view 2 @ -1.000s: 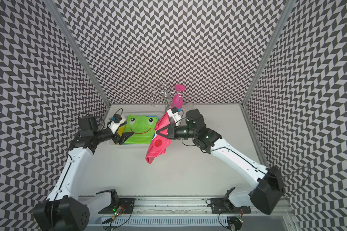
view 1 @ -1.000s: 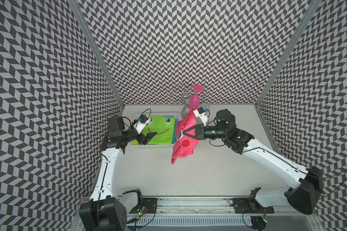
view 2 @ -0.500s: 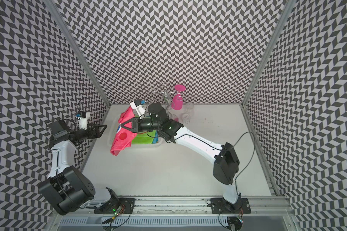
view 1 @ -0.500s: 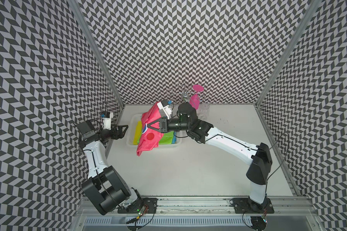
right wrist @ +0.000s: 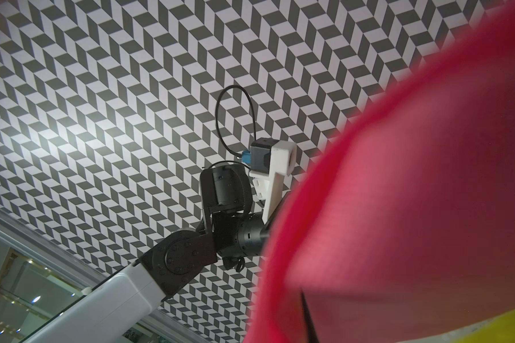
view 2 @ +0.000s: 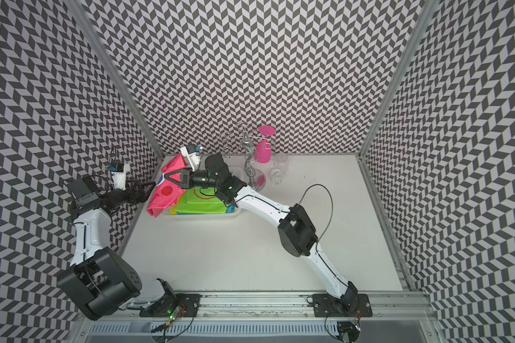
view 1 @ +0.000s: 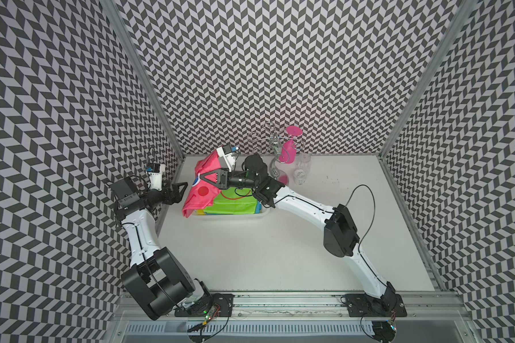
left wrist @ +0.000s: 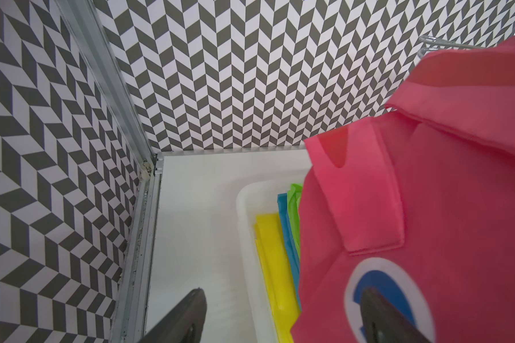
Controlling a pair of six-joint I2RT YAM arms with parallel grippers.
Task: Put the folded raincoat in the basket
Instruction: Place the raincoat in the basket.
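**Mia:** Where is the raincoat?

**Ben:** The pink raincoat (view 1: 203,191) is up in the air. It hangs over the 9 o'clock end of the basket (view 1: 238,216). In both top views its low corner hangs just past the rim on that side.

**Mia:** Who has it?

**Ben:** The right gripper (view 1: 202,177). Its jaws are pinched tight on the raincoat, and its tip points to 9 o'clock. The cloth spreads out from the jaws toward 12 o'clock and toward 6 o'clock. In the right wrist view the raincoat (right wrist: 414,208) is a big pink blur.

**Mia:** And the left gripper?

**Ben:** The left gripper (view 1: 182,192) is at 9 o'clock from the raincoat, just beside it. Its jaws are wide apart and grip nothing. In the left wrist view one finger (left wrist: 384,317) shows in front of the blue and white ring (left wrist: 369,270) on the raincoat. I cannot tell if it touches.

**Mia:** Where is the basket?

**Ben:** On the table (view 1: 280,252), near the 11 o'clock corner. A green cloth (view 1: 232,205) lies folded in it. A blue cloth (left wrist: 284,213) and a yellow cloth (left wrist: 271,255) peek out at its 9 o'clock end, under the raincoat.
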